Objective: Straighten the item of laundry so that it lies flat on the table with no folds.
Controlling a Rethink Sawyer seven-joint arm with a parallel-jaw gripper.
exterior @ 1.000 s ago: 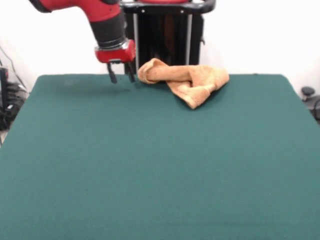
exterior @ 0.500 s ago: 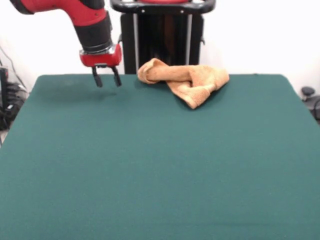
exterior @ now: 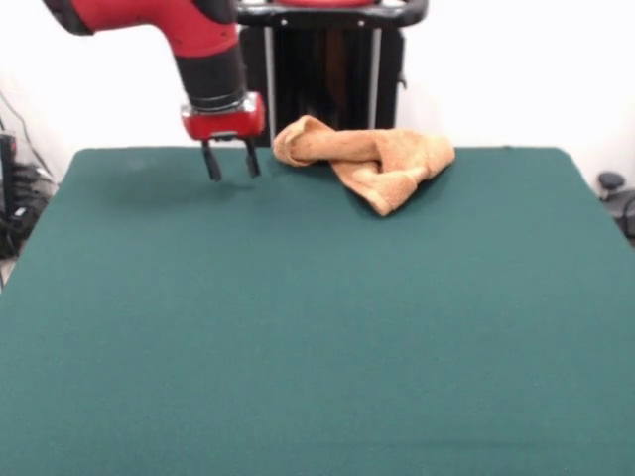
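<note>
We saw the orange-tan terry towel (exterior: 369,159) lying bunched near the far edge of the green table (exterior: 317,327), close to the black pedestal (exterior: 322,74). It was twisted and folded over itself: one rounded end pointed toward the picture's left, a thicker lobe sat at the right, and a doubled corner stuck out toward the camera at the lower middle of the heap. No woven stripe was clear to us in the folds.

We found the gripper (exterior: 230,165) to the picture's left of the towel, near it but not touching. Its two dark fingers (exterior: 211,165) pointed down, spread apart with a plain gap between them, and nothing was held. The tips stood at or just over the felt; we could not tell whether they touched it. Above them sat the red wrist block, then the black-and-red arm (exterior: 189,25), which reached in from the upper left.
</note>
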